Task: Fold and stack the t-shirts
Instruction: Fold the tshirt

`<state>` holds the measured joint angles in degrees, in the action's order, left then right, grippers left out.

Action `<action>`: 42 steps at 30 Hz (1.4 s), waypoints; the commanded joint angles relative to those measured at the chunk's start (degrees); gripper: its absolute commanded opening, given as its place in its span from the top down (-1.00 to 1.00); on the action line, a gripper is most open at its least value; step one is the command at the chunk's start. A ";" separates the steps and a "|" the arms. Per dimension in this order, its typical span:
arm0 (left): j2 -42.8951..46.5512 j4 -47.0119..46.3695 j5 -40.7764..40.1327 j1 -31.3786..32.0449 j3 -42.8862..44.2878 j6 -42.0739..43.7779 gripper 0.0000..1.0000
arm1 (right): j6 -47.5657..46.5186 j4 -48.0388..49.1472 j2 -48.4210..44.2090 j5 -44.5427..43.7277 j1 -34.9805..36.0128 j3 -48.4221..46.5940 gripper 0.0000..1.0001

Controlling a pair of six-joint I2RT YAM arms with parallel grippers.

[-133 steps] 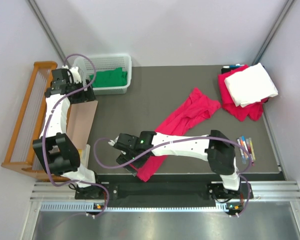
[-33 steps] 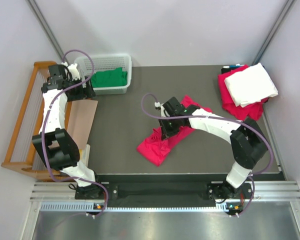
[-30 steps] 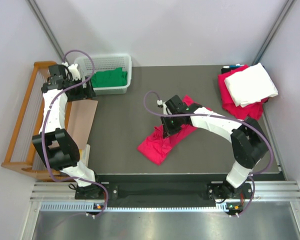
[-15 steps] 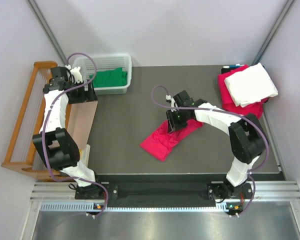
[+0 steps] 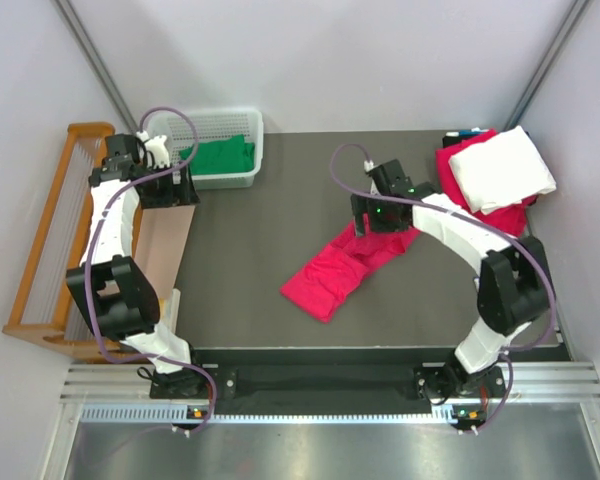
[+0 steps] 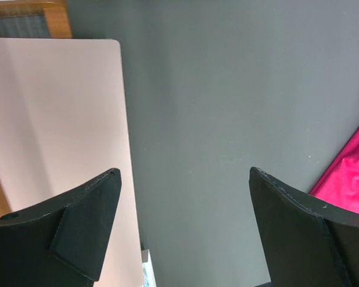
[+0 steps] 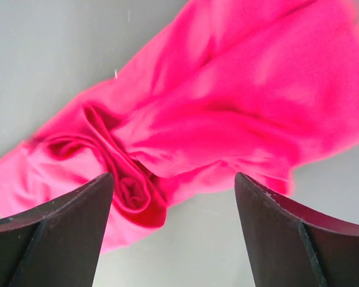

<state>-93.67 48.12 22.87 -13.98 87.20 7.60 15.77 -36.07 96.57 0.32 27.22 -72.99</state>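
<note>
Nearest the arm bases, on the dark grey worktop (image 5: 250,250): crimson-pink t-shirt (image 5: 330,282), bunched into a long band slanting from near left up to far right, creased and rumpled, sleeves not told apart.

Over its far right end, right claw (image 7: 173,178), fingers spread wide, gripping nothing. In the wrist view rumpled pink cloth and bare worktop below the gap; touching or just clear, impossible to tell.

Off to the left and farther back, left claw (image 6: 184,173), likewise spread wide and empty, hanging over the seam between a tan board (image 6: 54,113) and bare worktop. Left of that board, a wooden rack (image 5: 50,240) along the worktop's side.

Farther back on the left, a white lattice basket (image 5: 210,116) with a green t-shirt (image 5: 220,157) lying inside, loosely bunched.

At the far right corner, a white t-shirt (image 5: 502,165), folded, resting on top of a second crimson-pink garment (image 5: 470,215), the latter poking out beneath on the near and left sides. Just behind that pile, small pens (image 5: 465,132), partly hidden.
</note>
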 commanded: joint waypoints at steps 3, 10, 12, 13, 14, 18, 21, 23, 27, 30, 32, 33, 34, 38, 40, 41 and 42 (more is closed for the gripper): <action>2.35 1.01 1.38 2.19 -1.06 1.37 -0.84 | 2.51 -0.49 -11.84 0.00 2.39 -3.21 -0.61; 4.10 1.89 1.30 6.50 -1.85 0.76 -0.84 | 9.35 13.02 -11.50 29.55 8.45 6.09 -0.55; 4.63 1.98 0.51 8.78 -2.82 0.75 -0.84 | 11.73 19.52 -10.45 33.86 8.72 10.14 -0.55; 5.24 1.89 -0.45 9.40 -3.17 0.67 -0.84 | 14.09 21.64 -9.22 35.35 8.72 11.45 -0.56; 5.60 1.46 -0.72 9.84 -3.61 0.67 -0.84 | 15.07 22.97 -8.52 36.24 8.64 13.38 -0.55; 6.92 1.19 -0.64 10.29 -4.58 1.10 -0.85 | 20.08 31.92 -5.09 36.86 8.37 17.44 -0.54; 7.44 2.15 -0.46 10.64 -4.58 1.98 -0.84 | 21.92 35.53 -1.93 34.93 5.84 20.07 -0.52; 7.80 2.68 0.15 11.07 -4.58 2.25 -0.85 | 23.16 39.75 -0.43 35.27 3.90 22.71 -0.50; 9.38 4.52 0.68 13.18 -4.41 3.39 -0.84 | 23.08 43.02 6.41 35.54 0.38 24.21 -0.47; 10.78 4.97 -0.80 16.34 -4.41 4.18 -0.85 | 23.08 44.51 10.89 36.33 -0.24 24.04 -0.47; 11.22 5.05 -1.25 17.57 -4.06 4.18 -0.85 | 23.43 45.91 12.84 37.47 -0.68 23.77 -0.49; 11.40 5.14 -0.99 17.84 -3.97 4.10 -0.85 | 23.34 46.09 14.07 37.65 -1.03 23.60 -0.49; 11.40 5.49 -0.90 17.93 -3.79 4.09 -0.85 | 23.25 46.09 14.43 38.43 -1.21 23.34 -0.50; 11.31 6.37 -1.25 18.90 -3.70 4.88 -0.85 | 22.64 45.57 13.30 43.53 -1.82 22.19 -0.53; 11.40 6.90 -0.90 19.16 -3.79 5.24 -0.85 | 22.46 44.52 9.26 46.08 -1.65 21.67 -0.54; 11.49 6.99 -0.90 19.69 -3.96 5.58 -0.85 | 21.77 42.16 7.51 46.18 -1.82 21.49 -0.56; 11.49 7.08 -0.90 20.13 -4.23 5.68 -0.85 | 21.06 39.62 3.75 44.96 -1.91 20.62 -0.58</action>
<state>-83.96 54.24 21.56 4.82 82.85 11.53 41.69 7.94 106.65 49.15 25.36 -50.68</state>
